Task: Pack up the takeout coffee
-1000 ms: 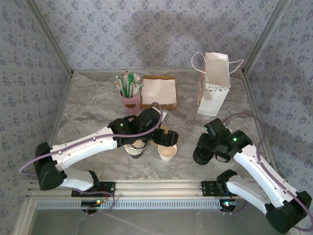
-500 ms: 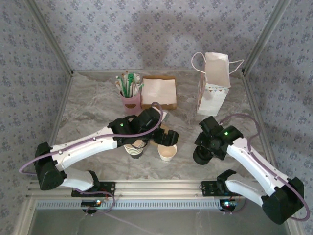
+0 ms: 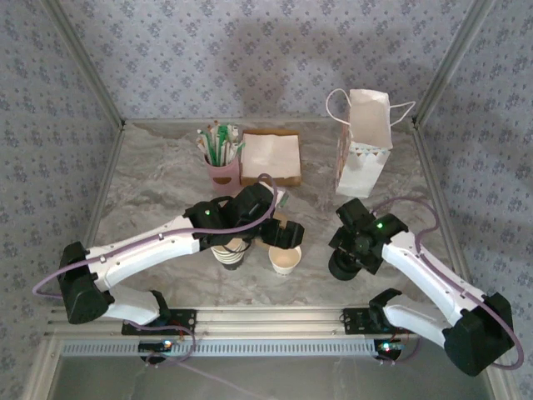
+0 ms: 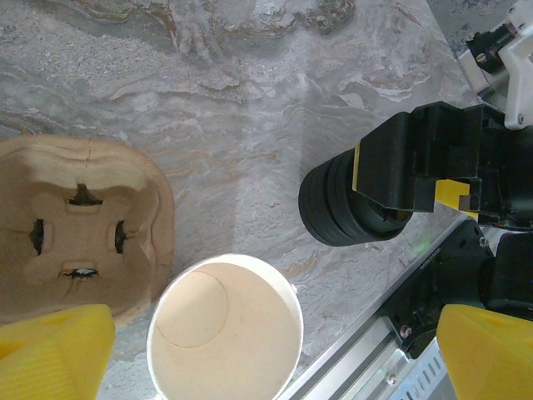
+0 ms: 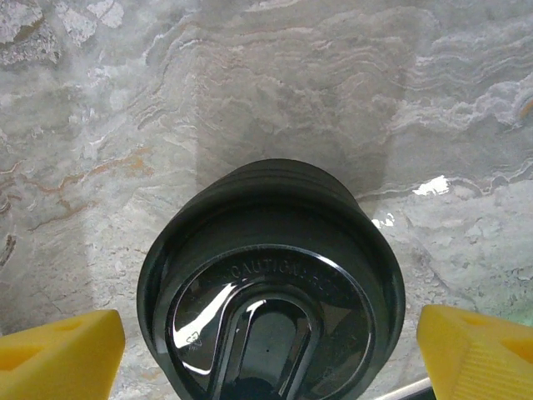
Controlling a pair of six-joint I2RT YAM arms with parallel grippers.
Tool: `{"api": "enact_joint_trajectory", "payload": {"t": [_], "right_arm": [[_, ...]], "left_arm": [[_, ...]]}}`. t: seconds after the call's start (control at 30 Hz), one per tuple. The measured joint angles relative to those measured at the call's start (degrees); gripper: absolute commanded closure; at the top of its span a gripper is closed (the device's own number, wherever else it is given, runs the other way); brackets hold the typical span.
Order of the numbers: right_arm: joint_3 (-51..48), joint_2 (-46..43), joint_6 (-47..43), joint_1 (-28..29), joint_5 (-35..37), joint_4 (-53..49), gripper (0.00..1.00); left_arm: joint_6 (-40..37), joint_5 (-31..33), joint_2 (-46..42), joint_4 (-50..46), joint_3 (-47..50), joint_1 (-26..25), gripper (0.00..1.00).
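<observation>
A single lidless cream paper cup (image 3: 285,260) (image 4: 225,333) stands near the front middle of the table. My left gripper (image 3: 281,237) (image 4: 271,354) hangs open just above it, its yellow fingertips wide on either side and touching nothing. A squat pile of black lids (image 3: 341,268) (image 5: 271,292) (image 4: 333,208) sits to the right. My right gripper (image 3: 351,250) (image 5: 266,350) is lowered over this pile, open, with a yellow finger close on each side of the top lid. No lidded takeout coffee is in view.
A stack of lidless cups (image 3: 231,254) and a cardboard cup carrier (image 4: 75,225) lie under my left arm. At the back stand a pink cup of straws (image 3: 220,167), a napkin box (image 3: 271,158) and an open white paper bag (image 3: 364,154). A metal rail (image 3: 266,317) edges the front.
My right arm has brought its gripper a little lower over the lid pile, with its fingers drawn in slightly. The left arm and the cup have not moved.
</observation>
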State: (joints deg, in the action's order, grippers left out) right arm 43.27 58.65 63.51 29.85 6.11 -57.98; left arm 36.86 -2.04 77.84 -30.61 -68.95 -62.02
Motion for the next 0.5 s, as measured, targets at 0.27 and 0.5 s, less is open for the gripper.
{"api": "enact_joint_trajectory", "payload": {"t": [0.27, 0.5], "right_arm": [[0.00, 0.98, 0.17, 0.00, -0.63, 1.01, 0.15], [0.00, 1.05, 0.17, 0.00, -0.79, 0.98, 0.14]], "left_arm": [[0.00, 0.00, 0.00, 0.00, 0.00, 0.00, 0.01], [-0.02, 0.00, 0.00, -0.02, 0.00, 0.00, 0.01]]}}
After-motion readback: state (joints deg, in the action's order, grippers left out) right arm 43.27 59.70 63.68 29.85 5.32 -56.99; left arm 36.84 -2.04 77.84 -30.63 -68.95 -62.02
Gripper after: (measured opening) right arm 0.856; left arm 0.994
